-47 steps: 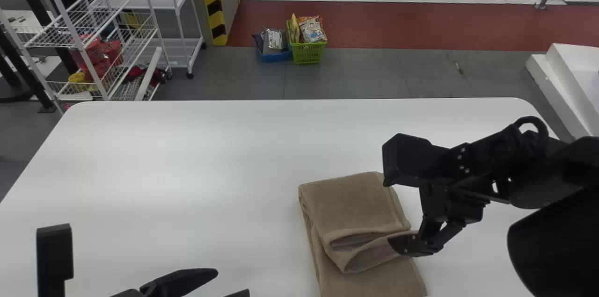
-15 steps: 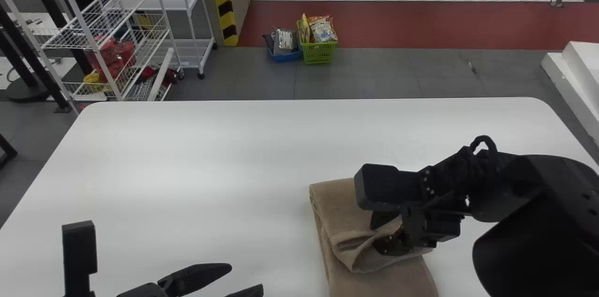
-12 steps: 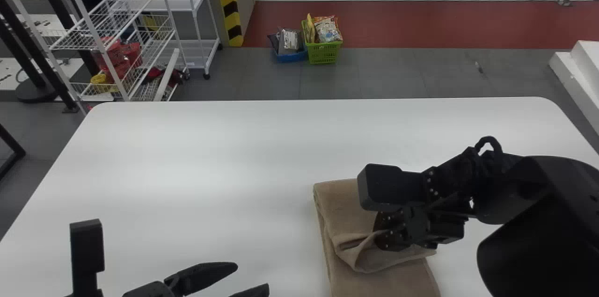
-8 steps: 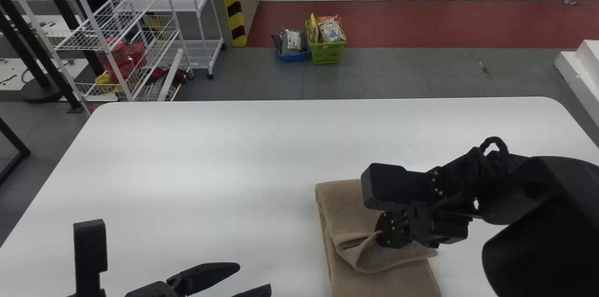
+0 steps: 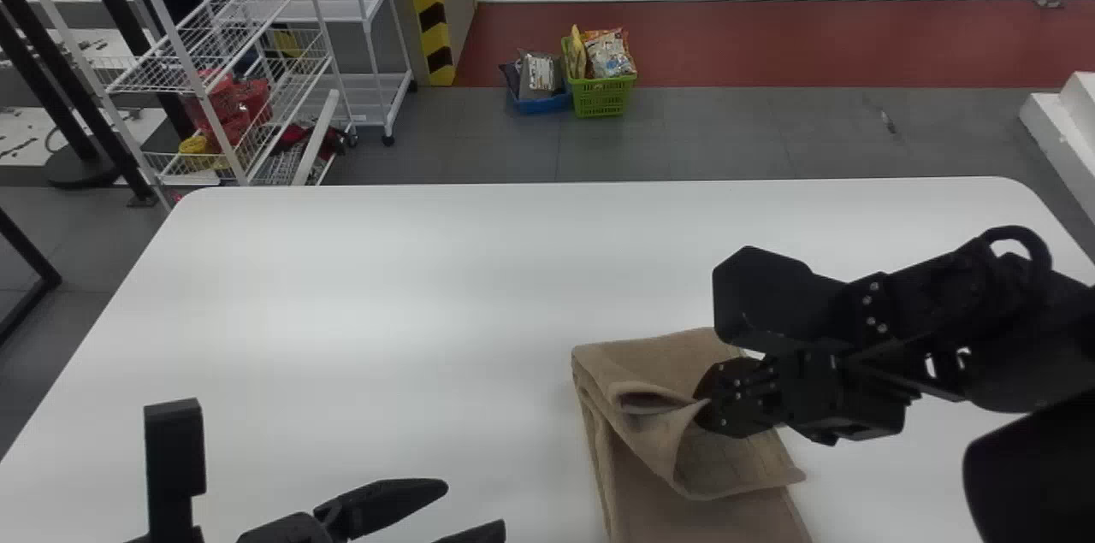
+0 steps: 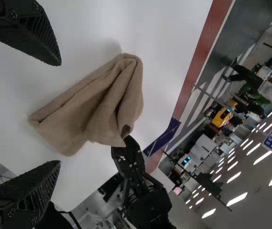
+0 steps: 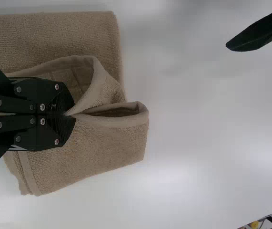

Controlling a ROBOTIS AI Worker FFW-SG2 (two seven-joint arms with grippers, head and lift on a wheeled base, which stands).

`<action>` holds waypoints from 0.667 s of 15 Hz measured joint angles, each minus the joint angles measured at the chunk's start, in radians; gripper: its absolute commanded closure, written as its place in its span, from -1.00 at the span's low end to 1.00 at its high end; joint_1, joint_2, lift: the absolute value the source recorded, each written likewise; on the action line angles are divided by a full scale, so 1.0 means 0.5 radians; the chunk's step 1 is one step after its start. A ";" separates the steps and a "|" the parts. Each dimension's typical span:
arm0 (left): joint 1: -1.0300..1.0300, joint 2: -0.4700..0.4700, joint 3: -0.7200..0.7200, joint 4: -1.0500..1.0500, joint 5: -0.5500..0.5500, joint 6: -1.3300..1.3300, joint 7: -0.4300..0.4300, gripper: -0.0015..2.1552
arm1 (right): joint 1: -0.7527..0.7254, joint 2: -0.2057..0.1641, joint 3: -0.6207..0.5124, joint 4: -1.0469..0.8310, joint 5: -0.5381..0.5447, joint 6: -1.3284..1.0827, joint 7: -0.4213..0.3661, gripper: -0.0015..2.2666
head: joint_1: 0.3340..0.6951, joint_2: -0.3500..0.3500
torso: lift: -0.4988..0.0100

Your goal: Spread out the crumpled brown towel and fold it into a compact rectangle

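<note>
The brown towel (image 5: 650, 363) lies partly folded on the right half of the white table, its upper layer lifted into a loose loop near the middle. My right gripper (image 5: 703, 406) is shut on the edge of that layer; in the right wrist view the gripper (image 7: 69, 114) pinches the hem, with a fold opening beside it. At the lower left of the head view my left gripper (image 5: 475, 509) stands open, apart from the cloth. The left wrist view has the left gripper (image 6: 59, 114) with fingers wide apart and the towel (image 6: 97, 105) beyond them.
The white table (image 5: 342, 286) extends left of and behind the towel. Beyond its far edge stand wire shelves (image 5: 231, 38) and a green basket (image 5: 601, 97) on the floor. A white block-like object (image 5: 1061, 120) stands beyond the table's right side.
The right gripper has closed on the towel's upper layer and raised its edge, while its arm shifted right and away. The left gripper still stands open; the whole head view has shifted slightly.
</note>
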 measured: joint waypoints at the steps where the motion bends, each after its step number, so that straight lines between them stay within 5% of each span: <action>1: 0.000 0.000 -0.002 0.000 0.000 0.000 0.000 -0.92 | 0.019 -0.017 -0.001 -0.026 0.016 0.007 0.000 0.23 | 1.00 0.17 | 0.46; 10: 0.000 0.001 -0.033 0.007 0.000 0.000 -0.003 -0.92 | 0.072 -0.048 -0.071 -0.149 0.030 0.018 0.000 0.23 | 1.00 0.11 | 0.46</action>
